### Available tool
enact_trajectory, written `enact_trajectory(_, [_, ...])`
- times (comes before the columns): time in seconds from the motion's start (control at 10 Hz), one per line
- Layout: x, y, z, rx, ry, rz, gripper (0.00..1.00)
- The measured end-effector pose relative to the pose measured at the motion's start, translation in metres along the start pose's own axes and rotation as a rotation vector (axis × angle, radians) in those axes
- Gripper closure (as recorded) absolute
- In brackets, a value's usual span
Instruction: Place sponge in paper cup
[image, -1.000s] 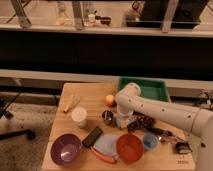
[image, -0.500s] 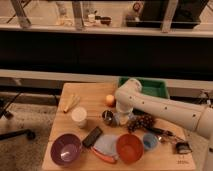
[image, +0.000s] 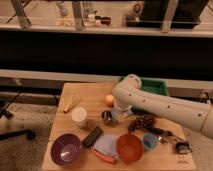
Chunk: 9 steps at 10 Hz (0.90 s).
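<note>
Gripper (image: 119, 111) low over middle of wooden table (image: 85, 92), under white arm, just right of little dark metal cup (image: 106, 117). Grip state: cannot tell. Small blue-grey sponge (image: 115, 115) at gripper; held or not, unclear. Plain white paper cup (image: 79, 116) upright, left of metal cup, apart from sponge.

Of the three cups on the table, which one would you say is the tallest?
The white paper cup, left of the little dark metal cup; the small blue cup at the right is squat. The gripper is beside the metal cup.
</note>
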Motion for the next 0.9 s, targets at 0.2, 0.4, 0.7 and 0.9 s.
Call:
enact_trajectory(0.2, [-0.010,0.001,-0.015,0.015,-0.008,-0.028,0.98])
enact_trajectory(0.4, [-0.025,0.007,-0.028,0.023,-0.016,-0.077,0.98])
enact_trajectory(0.7, [-0.051,0.019,-0.037,0.024,-0.024,-0.148,0.98])
enact_trajectory(0.9, [-0.074,0.025,-0.041,0.022,-0.029,-0.198,0.98])
